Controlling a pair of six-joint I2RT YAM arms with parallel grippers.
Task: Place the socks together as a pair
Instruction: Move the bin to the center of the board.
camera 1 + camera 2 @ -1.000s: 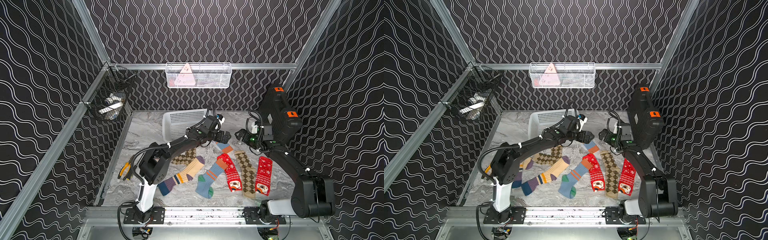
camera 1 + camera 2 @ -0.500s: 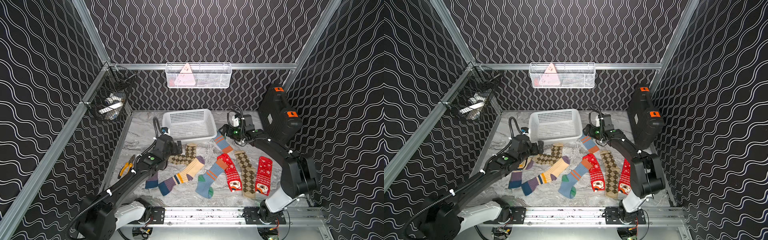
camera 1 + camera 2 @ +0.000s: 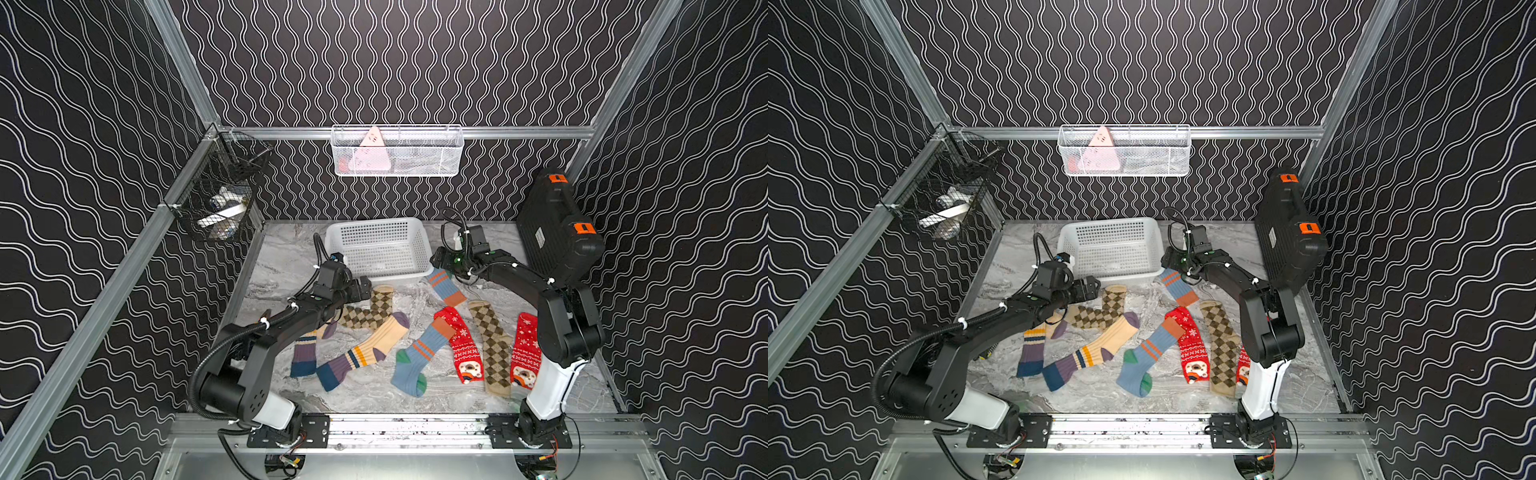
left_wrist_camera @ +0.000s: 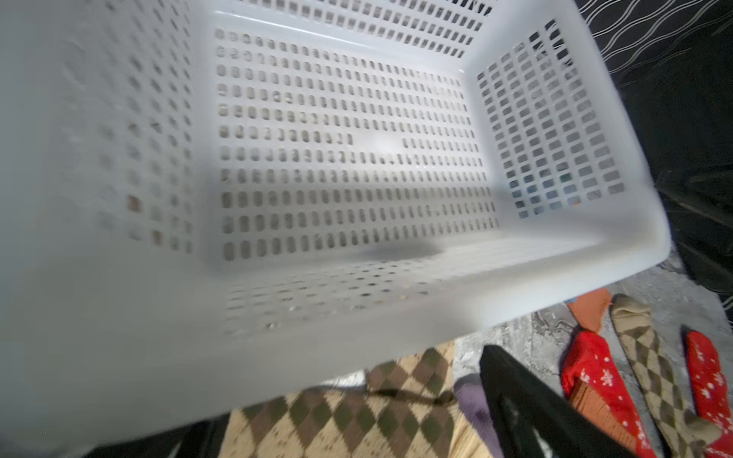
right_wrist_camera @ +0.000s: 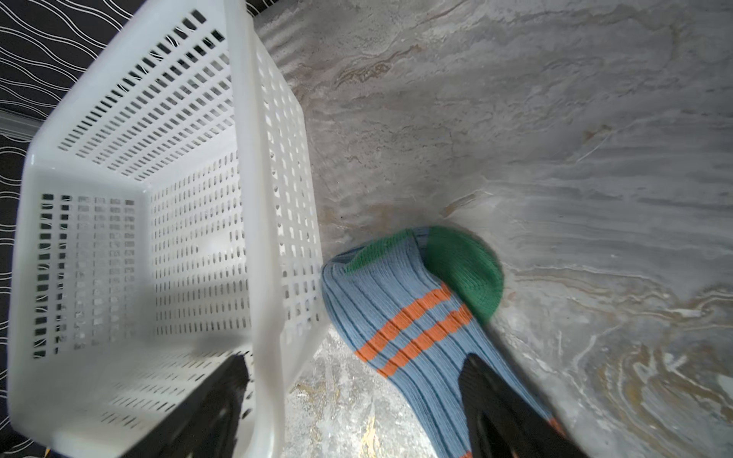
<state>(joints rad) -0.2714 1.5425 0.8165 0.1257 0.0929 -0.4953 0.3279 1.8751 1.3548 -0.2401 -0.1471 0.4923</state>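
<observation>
The right gripper (image 5: 355, 359) stands wide open and holds nothing: one finger (image 5: 222, 396) is at the wall of the white basket (image 5: 254, 198), the other over the blue sock with orange stripes (image 5: 396, 309), which lies on the table (image 5: 515, 119) just beside the basket; whether it touches the sock I cannot tell. The left gripper (image 3: 365, 286) is also wide open and empty, above an argyle sock (image 3: 380, 303). The second blue sock (image 3: 415, 357) lies mid-table, apart.

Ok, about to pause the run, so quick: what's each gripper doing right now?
Left gripper: open, holding nothing, beside an argyle sock.
Right gripper: open, holding nothing, over a blue sock.
</observation>
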